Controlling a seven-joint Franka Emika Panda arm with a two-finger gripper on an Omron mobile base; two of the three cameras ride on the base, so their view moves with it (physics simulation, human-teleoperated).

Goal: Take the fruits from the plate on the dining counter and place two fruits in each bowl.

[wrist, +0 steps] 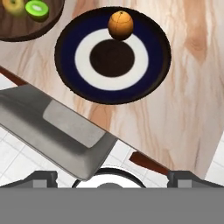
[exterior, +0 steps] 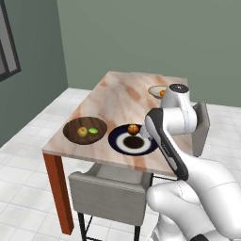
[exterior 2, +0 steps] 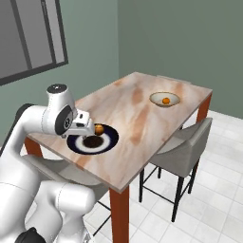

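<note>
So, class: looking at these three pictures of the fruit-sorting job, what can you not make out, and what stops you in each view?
- Gripper: in the left base view the arm's own links cover it.
- Wooden bowl: cut off by the hand view's top and left edges.
- Plate: its left part sits behind the arm in the right base view.
- Cream bowl: partly behind the arm in the left base view; its orange fruit is too small to identify.
</note>
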